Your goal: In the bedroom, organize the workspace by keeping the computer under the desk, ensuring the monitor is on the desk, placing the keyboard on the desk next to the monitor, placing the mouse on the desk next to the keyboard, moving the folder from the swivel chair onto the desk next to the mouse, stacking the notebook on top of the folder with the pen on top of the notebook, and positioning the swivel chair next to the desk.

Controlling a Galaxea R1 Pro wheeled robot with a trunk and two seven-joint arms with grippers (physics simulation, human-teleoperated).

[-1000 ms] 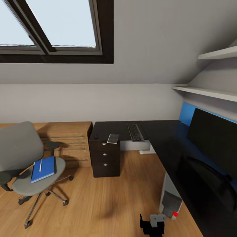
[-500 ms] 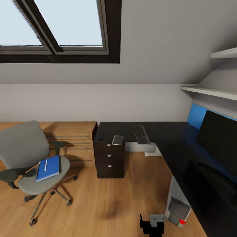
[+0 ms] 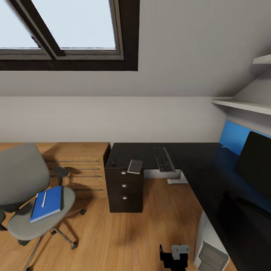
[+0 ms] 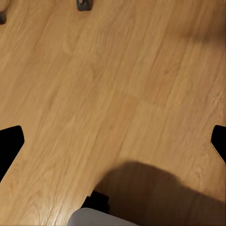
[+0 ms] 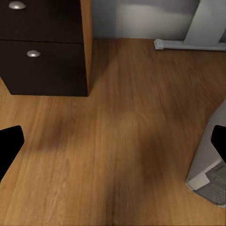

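The scene is being viewed from the bedroom floor, facing the black L-shaped counter (image 3: 195, 162); the monitor (image 3: 258, 165) is standing on its right wing and the keyboard (image 3: 163, 159) is lying on the far wing, well apart from the monitor, so that pairing is judged to be left undone; the mouse (image 3: 113, 163) is resting near the far left corner above the drawer unit (image 3: 125, 188), with the notebook (image 3: 134, 166) just beside it; the computer (image 3: 210, 250) is seen standing under the counter, so that part is judged done; the folder (image 3: 47, 203) is lying on the seat of the swivel chair (image 3: 22, 188), with the pen (image 3: 44, 198) on top of it, and the chair is standing well apart from the counter; the folder, notebook, pen and chair steps are judged to be outstanding; in each wrist view both claws are shown spread apart, holding nothing, over bare wood floor (image 4: 113, 94).
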